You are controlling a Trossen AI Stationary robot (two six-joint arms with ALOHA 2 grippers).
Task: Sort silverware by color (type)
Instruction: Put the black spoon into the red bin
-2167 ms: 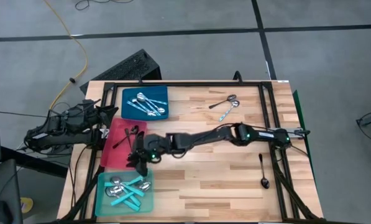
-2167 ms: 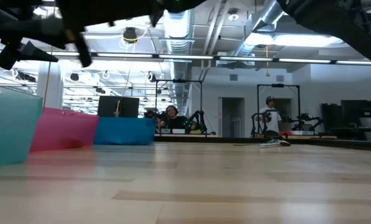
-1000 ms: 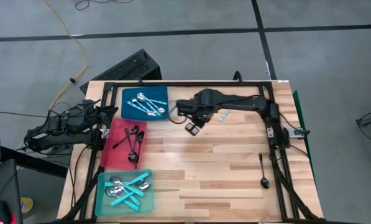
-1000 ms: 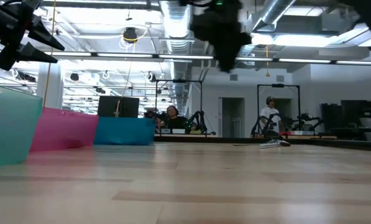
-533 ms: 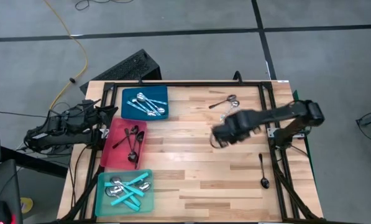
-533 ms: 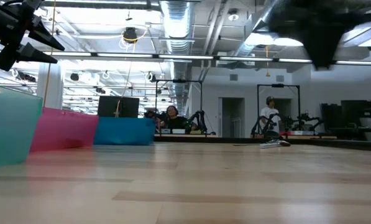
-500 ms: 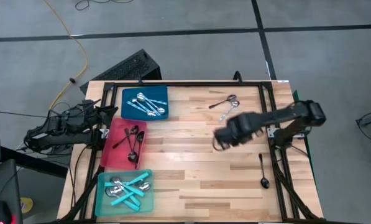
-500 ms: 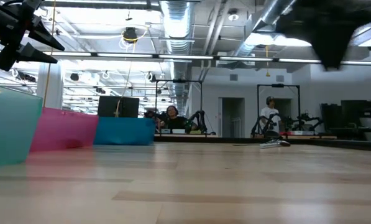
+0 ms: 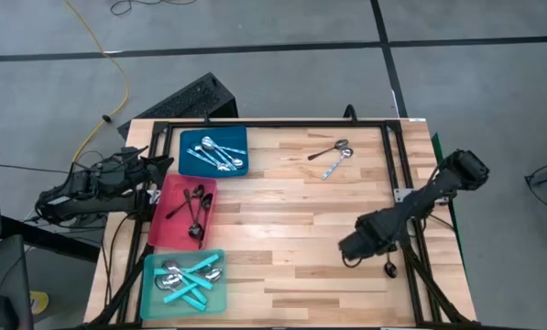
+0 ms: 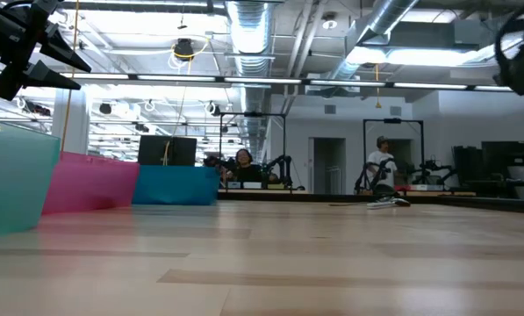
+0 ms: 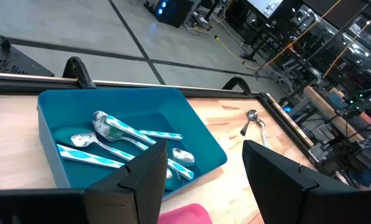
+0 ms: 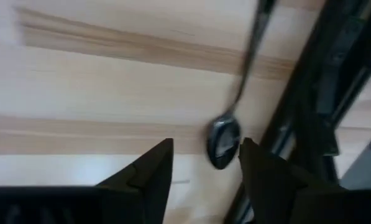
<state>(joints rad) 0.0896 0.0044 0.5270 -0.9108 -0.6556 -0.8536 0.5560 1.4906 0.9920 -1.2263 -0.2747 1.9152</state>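
So 4 cams on me: the high one stares straight down at my whole table (image 9: 291, 197). The low one sits at tabletop level, looking across into the room. My left wrist cam faces the blue tray (image 11: 197, 140), which overhead catches too (image 9: 214, 152). My right wrist cam is up close on a black spoon (image 12: 225, 140).
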